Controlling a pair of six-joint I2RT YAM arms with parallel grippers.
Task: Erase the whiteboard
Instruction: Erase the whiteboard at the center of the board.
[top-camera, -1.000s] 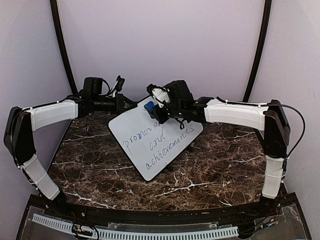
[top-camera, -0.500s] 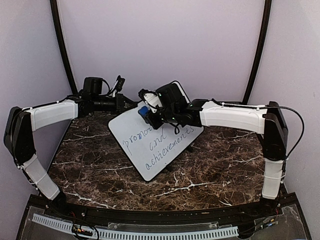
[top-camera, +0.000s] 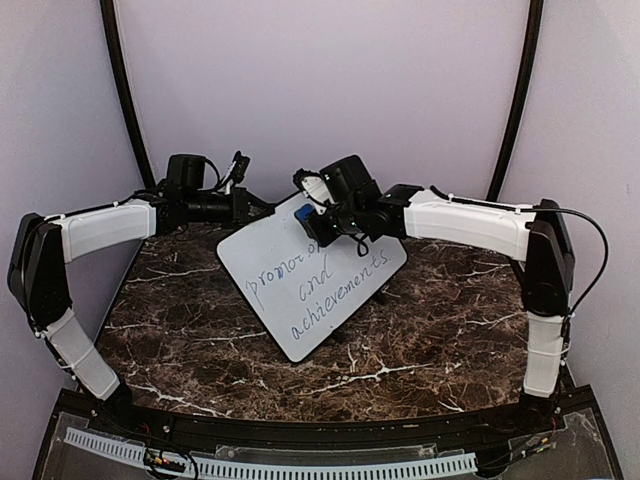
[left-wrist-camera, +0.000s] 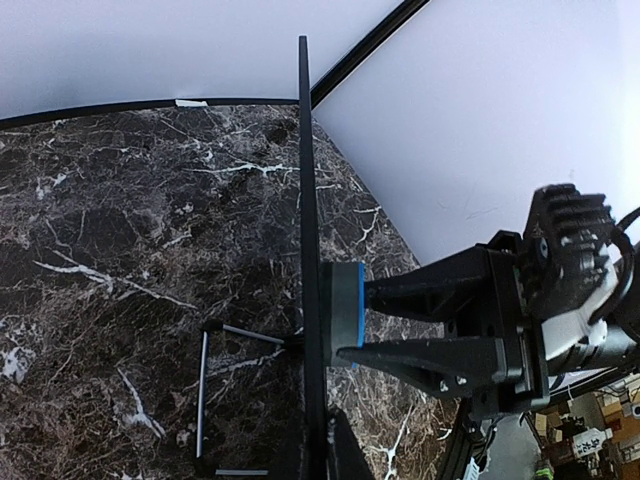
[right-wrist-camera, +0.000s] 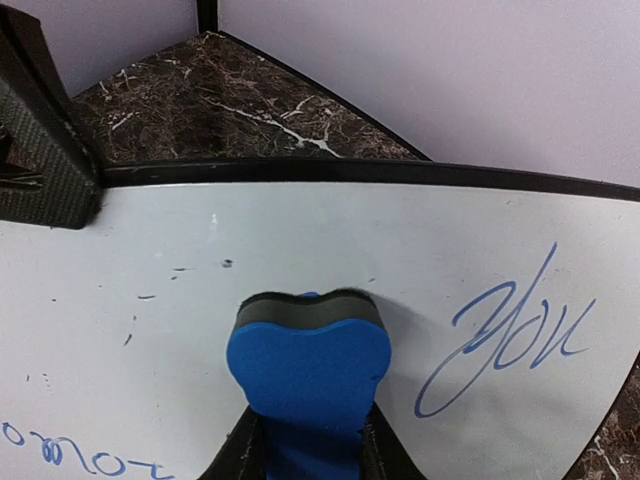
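Observation:
The whiteboard (top-camera: 330, 290) stands tilted on the marble table, with blue handwriting across its lower half. My left gripper (top-camera: 257, 209) is shut on its far left edge. In the left wrist view the whiteboard (left-wrist-camera: 311, 200) shows edge-on, with my left gripper (left-wrist-camera: 324, 455) clamped on that edge at the bottom. My right gripper (top-camera: 312, 222) is shut on a blue eraser (top-camera: 300, 213) pressed against the board's upper part. In the right wrist view the eraser (right-wrist-camera: 310, 365) lies flat on the whiteboard (right-wrist-camera: 300, 240), left of the word "You" (right-wrist-camera: 510, 340). My right gripper (right-wrist-camera: 308, 455) pinches it from both sides.
A thin wire stand (left-wrist-camera: 203, 395) props the board from behind on the dark marble table (top-camera: 200, 330). Purple walls close in the back and both sides. A few ink specks (right-wrist-camera: 180, 270) remain on the wiped area. The left gripper's finger (right-wrist-camera: 50, 170) grips the board's edge.
My right gripper swept the eraser a little left and down across the board, then came back up and right. The left arm and the board stayed still.

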